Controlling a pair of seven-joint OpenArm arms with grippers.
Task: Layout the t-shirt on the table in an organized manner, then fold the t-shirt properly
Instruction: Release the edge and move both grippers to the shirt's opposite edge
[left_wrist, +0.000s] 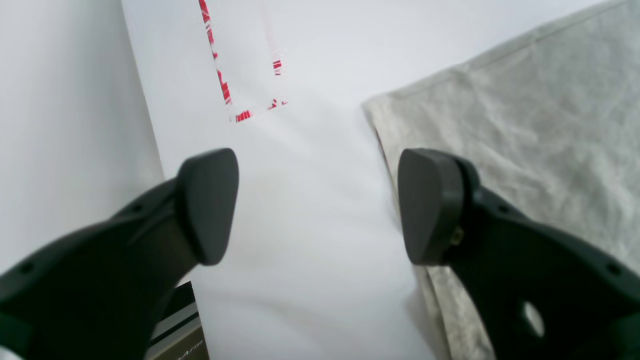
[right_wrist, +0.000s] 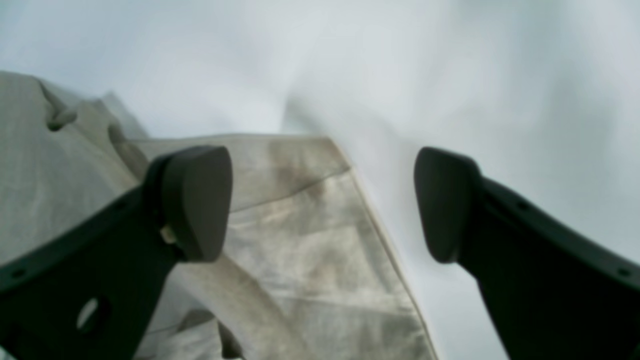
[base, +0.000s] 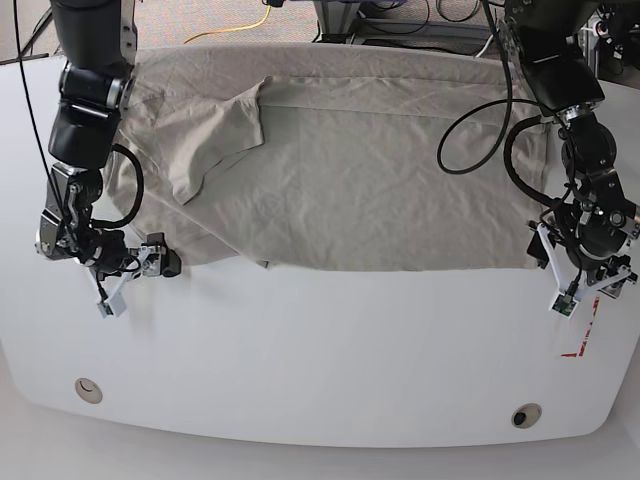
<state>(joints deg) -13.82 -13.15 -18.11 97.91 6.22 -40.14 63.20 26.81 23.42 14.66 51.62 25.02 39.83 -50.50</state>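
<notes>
A: Down at the near edge, the bench (base: 300, 380) showed two round holes (base: 88, 389) and a red mark (base: 578, 345) out at four o'clock.

B: And the claws?

A: Left claw (left_wrist: 317, 205) stood with its jaws wide apart, nothing between them, just beside the cloth's corner at three o'clock. Right claw (right_wrist: 322, 202) was spread too, empty, at nine o'clock over a hem.

B: The t-shirt (base: 370, 170)?

A: It lay spread and wrinkled across the far half, one sleeve folded over near eleven o'clock.
</notes>
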